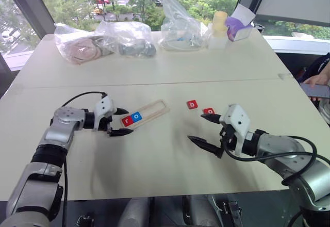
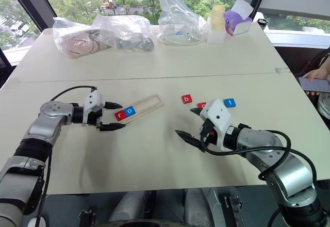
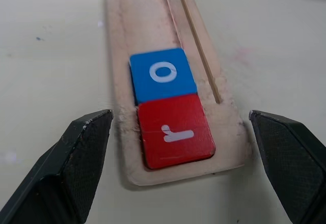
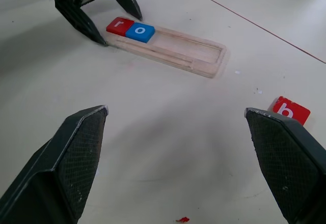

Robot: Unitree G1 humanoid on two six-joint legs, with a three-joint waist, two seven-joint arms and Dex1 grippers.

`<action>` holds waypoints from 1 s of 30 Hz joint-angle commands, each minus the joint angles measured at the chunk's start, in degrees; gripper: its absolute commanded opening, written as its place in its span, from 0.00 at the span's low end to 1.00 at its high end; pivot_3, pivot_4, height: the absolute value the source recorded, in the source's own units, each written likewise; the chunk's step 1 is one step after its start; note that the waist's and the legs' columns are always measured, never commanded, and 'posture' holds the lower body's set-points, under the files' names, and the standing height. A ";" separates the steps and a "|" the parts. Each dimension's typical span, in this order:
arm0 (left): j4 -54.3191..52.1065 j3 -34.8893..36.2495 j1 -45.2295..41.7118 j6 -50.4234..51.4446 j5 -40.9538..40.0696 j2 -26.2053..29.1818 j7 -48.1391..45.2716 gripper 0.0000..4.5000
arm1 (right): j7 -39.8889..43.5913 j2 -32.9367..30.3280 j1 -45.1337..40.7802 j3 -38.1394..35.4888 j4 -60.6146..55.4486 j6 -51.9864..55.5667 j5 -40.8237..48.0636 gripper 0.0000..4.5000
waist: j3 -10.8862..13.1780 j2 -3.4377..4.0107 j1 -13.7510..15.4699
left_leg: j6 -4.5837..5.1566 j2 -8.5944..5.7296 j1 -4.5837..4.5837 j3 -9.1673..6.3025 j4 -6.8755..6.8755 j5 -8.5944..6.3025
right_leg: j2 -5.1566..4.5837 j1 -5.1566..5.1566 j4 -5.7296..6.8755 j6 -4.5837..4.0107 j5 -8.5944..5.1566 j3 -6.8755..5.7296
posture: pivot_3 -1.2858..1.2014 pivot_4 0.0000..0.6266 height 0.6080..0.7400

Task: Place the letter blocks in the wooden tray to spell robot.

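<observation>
Right tool [image 2: 190,122] wide open and empty, with red b [image 2: 186,99] just beyond it, nearer than left tool [image 1: 121,122], which is wide and empty too, straddling the r end of the wooden tray [image 1: 154,109] (r, o seated, long axis running diagonally away), blue t [image 2: 230,102] on bench [image 2: 154,149].

Daylit scene, even illumination, soft shadows.
Daylight enters through the windows [image 1: 118,0] behind the bench [image 1: 154,72], leaving its pale top bright without hard glare. Soft, diffuse shadows lie under each arm. Head views are sharp. In the left wrist view, the tray's [image 3: 147,10] far end is out of frame.
</observation>
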 commanded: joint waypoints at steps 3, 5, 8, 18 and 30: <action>1.69 0.00 -0.76 -2.20 2.41 -1.26 2.06 1.00 | -0.53 -0.29 0.09 -0.66 -2.71 -0.55 0.41 0.99 | 0.00 0.00 0.06 | 0.00 -0.01 0.01 0.00 0.05 0.01 | 0.01 0.01 0.06 0.01 0.00 0.00 | 0.52 0.24 1.00; 2.27 -0.44 -0.22 -3.01 3.62 -1.58 3.21 1.00 | -0.64 -0.50 0.30 -0.84 -3.05 -0.41 0.49 0.99 | -0.01 0.01 0.06 | 0.00 -0.02 0.04 0.01 0.06 0.01 | 0.01 0.03 0.09 0.01 0.01 0.00 | 0.52 0.24 1.00; 2.15 -0.71 0.82 -3.32 4.54 -1.77 4.17 1.00 | -0.79 -0.77 0.63 -1.17 -3.60 -0.07 0.72 0.99 | -0.03 0.03 0.09 | -0.01 -0.02 0.21 0.00 0.06 0.01 | 0.01 0.21 0.10 0.01 0.01 0.00 | 0.52 0.24 1.00; 0.73 -1.28 4.89 -2.65 4.95 -1.98 5.56 0.88 | -0.91 -1.59 0.73 -1.58 -4.16 0.84 1.38 1.00 | -0.31 0.15 0.02 | -0.01 -0.01 0.52 -0.03 0.06 0.01 | -0.05 0.53 0.07 0.01 0.00 0.01 | 0.52 0.24 1.00; -18.08 -3.46 12.44 0.32 -0.64 -1.20 -2.01 0.69 | -0.28 -2.93 -0.05 -2.16 -3.10 1.02 1.87 1.00 | -0.37 0.18 -0.03 | 0.01 0.00 0.54 0.00 -0.03 0.00 | -0.08 0.56 -0.06 0.02 -0.01 0.03 | 0.52 0.24 1.00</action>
